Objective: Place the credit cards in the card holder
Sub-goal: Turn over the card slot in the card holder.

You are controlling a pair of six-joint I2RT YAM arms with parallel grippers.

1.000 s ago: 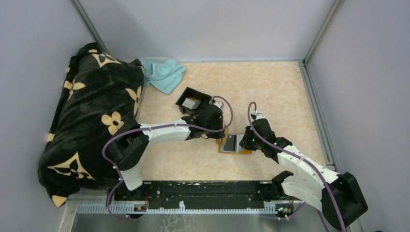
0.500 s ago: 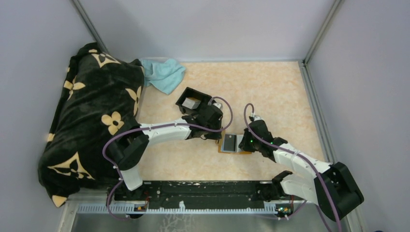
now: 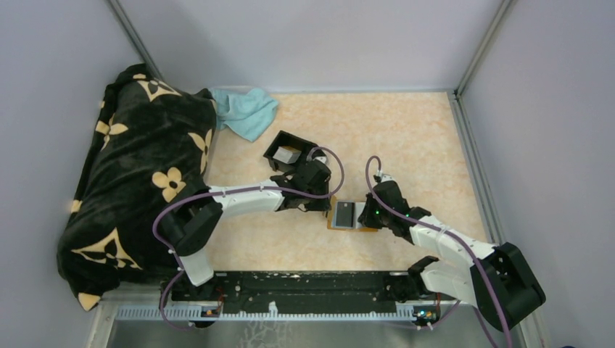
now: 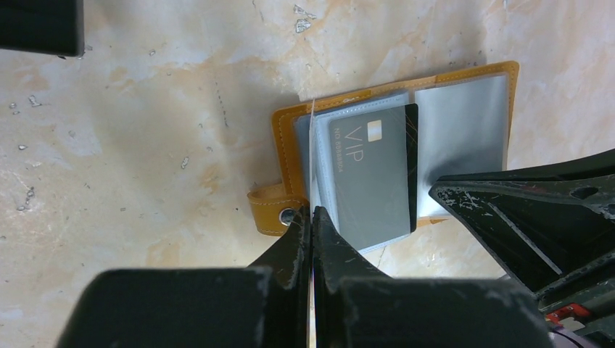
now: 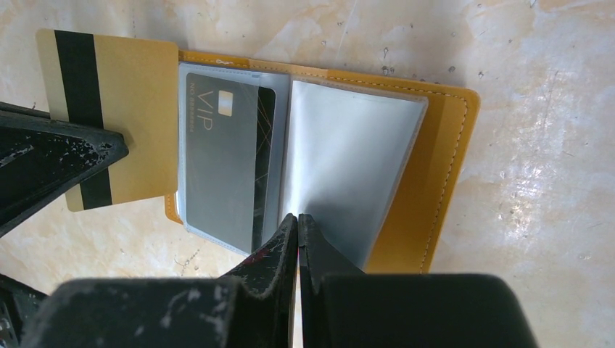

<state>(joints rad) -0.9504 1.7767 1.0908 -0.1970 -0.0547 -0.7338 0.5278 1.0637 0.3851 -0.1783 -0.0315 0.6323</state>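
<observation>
The orange card holder (image 3: pixel 348 216) lies open on the table between both arms. A grey VIP credit card (image 5: pixel 217 159) sits inside its clear left sleeve, also visible in the left wrist view (image 4: pixel 370 174). My left gripper (image 4: pixel 312 212) is shut on a gold credit card (image 5: pixel 138 123) with a black stripe. It holds that card on edge at the holder's left rim, by the snap tab (image 4: pixel 279 212). My right gripper (image 5: pixel 297 216) is shut on the near edge of the holder's clear right sleeve (image 5: pixel 348 167), which rises to the fingertips.
A black open tray (image 3: pixel 279 143) with a pale card (image 3: pixel 288 154) in it stands behind the left wrist. A black blanket with gold flowers (image 3: pixel 138 174) fills the left side, with a cyan cloth (image 3: pixel 246 112) at the back. Grey walls enclose the table.
The right gripper lowered slightly and its jaws closed on the clear sleeve. The left wrist sank a little toward the holder, still gripping the gold card.
</observation>
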